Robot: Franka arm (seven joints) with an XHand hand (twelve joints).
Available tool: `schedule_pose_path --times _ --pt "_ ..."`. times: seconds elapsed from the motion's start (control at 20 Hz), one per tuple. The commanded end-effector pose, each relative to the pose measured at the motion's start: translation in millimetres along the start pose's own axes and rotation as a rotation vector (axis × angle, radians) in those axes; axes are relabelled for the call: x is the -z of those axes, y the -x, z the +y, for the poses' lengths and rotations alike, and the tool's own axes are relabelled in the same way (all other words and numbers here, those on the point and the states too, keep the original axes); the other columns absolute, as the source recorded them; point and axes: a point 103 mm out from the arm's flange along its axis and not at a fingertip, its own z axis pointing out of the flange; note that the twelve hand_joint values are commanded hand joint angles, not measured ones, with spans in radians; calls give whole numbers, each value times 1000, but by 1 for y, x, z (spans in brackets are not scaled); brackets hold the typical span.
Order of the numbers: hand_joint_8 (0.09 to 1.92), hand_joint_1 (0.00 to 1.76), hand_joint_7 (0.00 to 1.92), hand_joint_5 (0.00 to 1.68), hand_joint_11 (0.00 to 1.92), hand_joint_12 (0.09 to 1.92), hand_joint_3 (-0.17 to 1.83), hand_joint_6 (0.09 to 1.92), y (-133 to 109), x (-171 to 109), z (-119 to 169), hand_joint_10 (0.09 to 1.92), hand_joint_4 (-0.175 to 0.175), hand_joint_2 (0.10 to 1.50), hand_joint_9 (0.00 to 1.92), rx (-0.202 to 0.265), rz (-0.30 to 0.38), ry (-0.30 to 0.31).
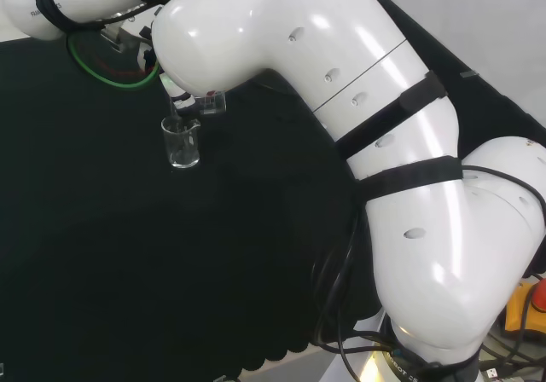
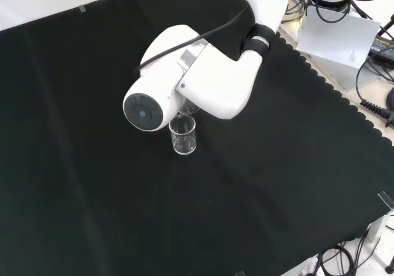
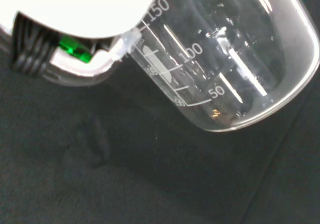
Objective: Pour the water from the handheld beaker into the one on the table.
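- In my head view, the handheld beaker [image 1: 209, 102] is tipped above and just right of the table beaker [image 1: 182, 141], its lip over that rim.
- The table beaker stands upright on the desk [image 2: 92, 196].
- I cannot tell how the robot hand grips.
- The handheld beaker shows graduation marks in my wrist view.

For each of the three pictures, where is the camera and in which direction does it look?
Head view: behind and above the arm's base, looking over the white links at the bench; a clear beaker stands on the cloth.
Front view: before the arm, looking down on the cloth; a link with a grey cap stands over the same beaker.
Wrist view: at the wrist, close on a tilted held beaker, a blurred white part above.
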Motion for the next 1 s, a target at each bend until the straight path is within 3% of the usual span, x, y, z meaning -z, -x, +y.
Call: schedule_pose_path --times 0.05,1.0 --pt "611 1294 1395 1206 1112 878 904 886 -2 0 0 485 29 522 1297 4 1 -8" --pt "635 1292 1383 1197 1110 881 905 903 -1 2 -3 507 28 525 1288 -1 -4 -20"
